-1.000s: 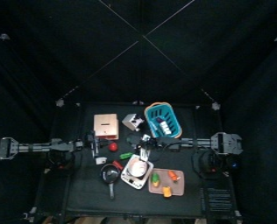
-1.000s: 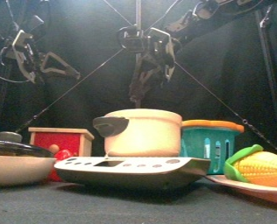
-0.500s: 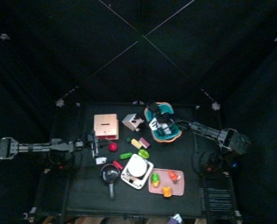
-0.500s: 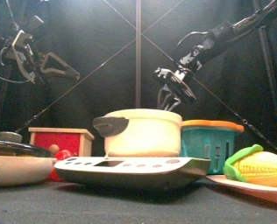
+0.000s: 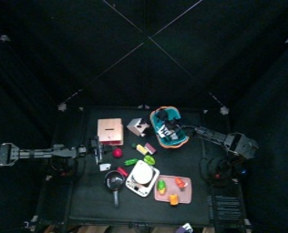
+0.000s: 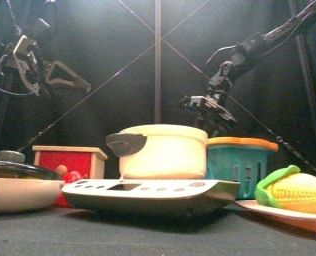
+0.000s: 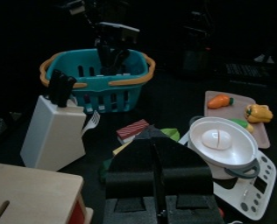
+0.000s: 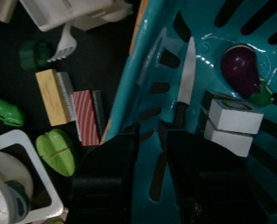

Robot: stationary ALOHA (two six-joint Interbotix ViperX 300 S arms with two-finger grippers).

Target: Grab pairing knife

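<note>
Paring knife [image 8: 186, 74]: one narrow, pale steel blade with a dark handle, lying inside the teal plastic basket [image 8: 260, 131], whose wall is slotted. Beside the blade in the basket lie one glossy purple eggplant [image 8: 239, 63] and one white block with a dark band [image 8: 232, 116]. The right gripper [image 8: 159, 144] hangs directly over the knife handle, jaws slightly apart, the handle not between them; whether they touch it cannot be told. Outside the basket wall, on the black table, lie one tan-and-red wedge [image 8: 85, 116], one tan slab [image 8: 53, 96], three green vegetables [image 8: 57, 150] and one white fork [image 8: 61, 41]. The left gripper [image 7: 155, 166] rests well apart, at the table's left side, jaws together, facing a white knife block [image 7: 51, 129], a white lidded pot [image 7: 226, 140] and one tray of toy food [image 7: 252, 123].
</note>
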